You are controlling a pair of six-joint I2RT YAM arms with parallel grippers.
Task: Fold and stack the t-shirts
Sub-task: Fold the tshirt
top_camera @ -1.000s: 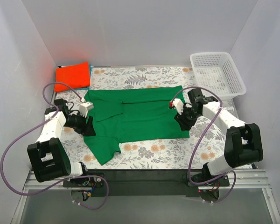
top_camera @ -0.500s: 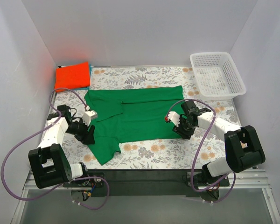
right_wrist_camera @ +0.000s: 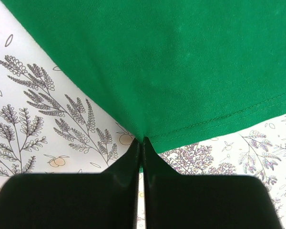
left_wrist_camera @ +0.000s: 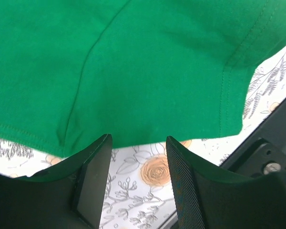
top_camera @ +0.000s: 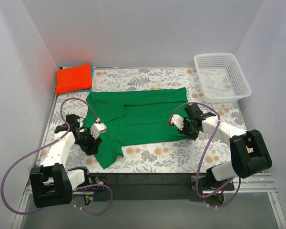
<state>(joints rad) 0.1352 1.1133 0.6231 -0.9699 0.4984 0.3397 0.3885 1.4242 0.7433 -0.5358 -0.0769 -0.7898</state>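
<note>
A bright green t-shirt [top_camera: 140, 117] lies spread flat on the flowered tabletop, its near short sleeve [top_camera: 107, 155] pointing toward the front edge. My right gripper [top_camera: 190, 134] is at the shirt's near right corner. In the right wrist view this gripper [right_wrist_camera: 142, 141] is shut on the stitched hem [right_wrist_camera: 219, 121]. My left gripper [top_camera: 93, 145] sits at the sleeve's left side. In the left wrist view it [left_wrist_camera: 138, 145] stands open, with the sleeve hem [left_wrist_camera: 133, 138] just beyond its tips and only tablecloth between the fingers [left_wrist_camera: 93, 181]. An orange-red t-shirt [top_camera: 74, 78] lies folded at the back left, with a thin blue edge [top_camera: 91, 80] beside it.
A white mesh basket [top_camera: 221, 98] stands at the back right corner. White walls close in the table on three sides. The dark front rail [top_camera: 148, 179] runs along the near edge, just past the sleeve.
My right gripper has gone from open to shut on the shirt's near right hem corner. My left arm has swung toward the front, to the near sleeve, its jaws still apart.
</note>
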